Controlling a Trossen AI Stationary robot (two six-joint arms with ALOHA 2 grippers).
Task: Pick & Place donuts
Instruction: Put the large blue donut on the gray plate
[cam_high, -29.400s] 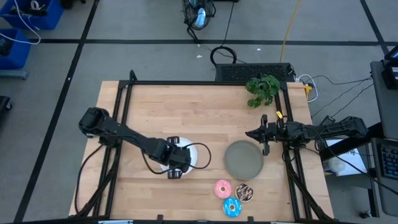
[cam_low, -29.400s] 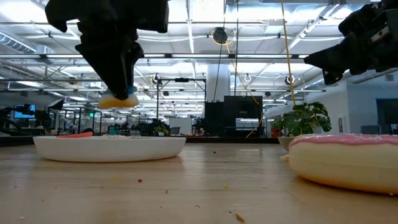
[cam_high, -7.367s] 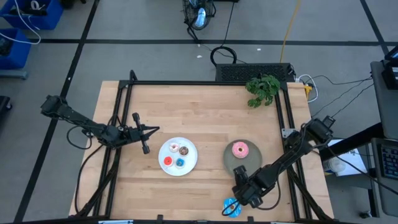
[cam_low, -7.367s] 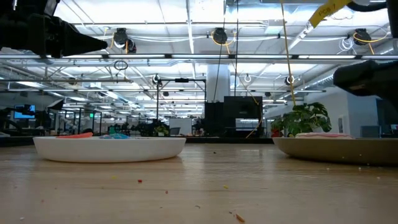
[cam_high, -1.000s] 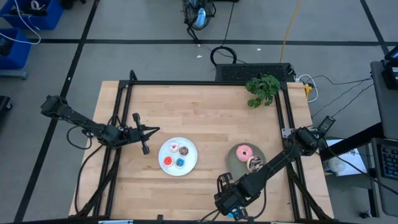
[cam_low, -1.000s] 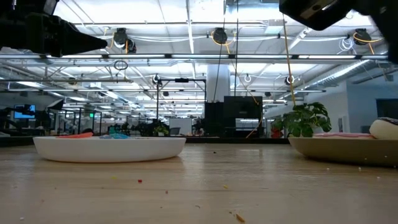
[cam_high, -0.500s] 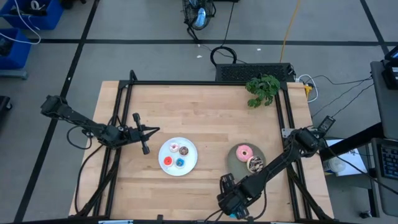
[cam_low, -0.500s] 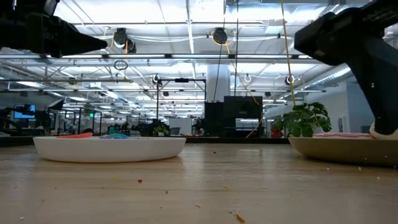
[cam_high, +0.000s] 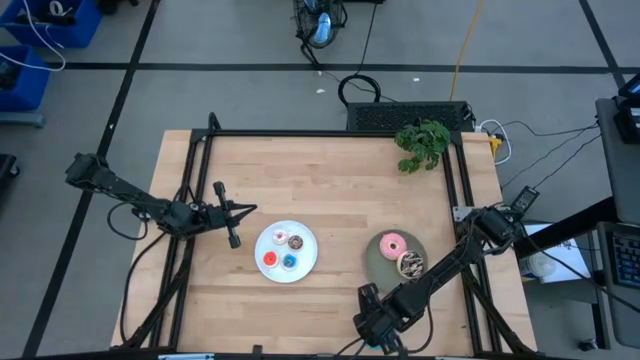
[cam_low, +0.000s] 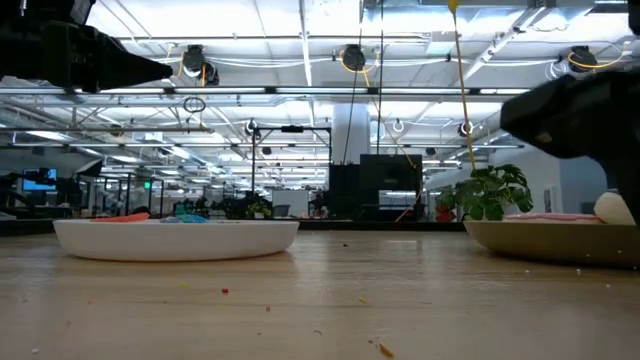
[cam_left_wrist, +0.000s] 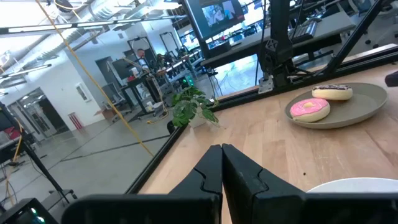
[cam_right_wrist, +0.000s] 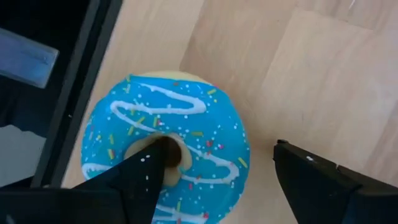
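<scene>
Looking from above, the right gripper (cam_high: 372, 328) is seen at the table's 6 o'clock edge, hiding most of what lies beneath. Its wrist view reveals the large blue donut (cam_right_wrist: 166, 148), straddled by wide-spread fingers (cam_right_wrist: 144, 175). The left gripper (cam_high: 232, 211), fingers pressed together, is parked at 9 o'clock.

I see the counter (cam_high: 330, 180) straight down from overhead, level from its surface, and close from both wrists; the grey plate (cam_left_wrist: 367, 107) appears overhead and left-wrist.
</scene>
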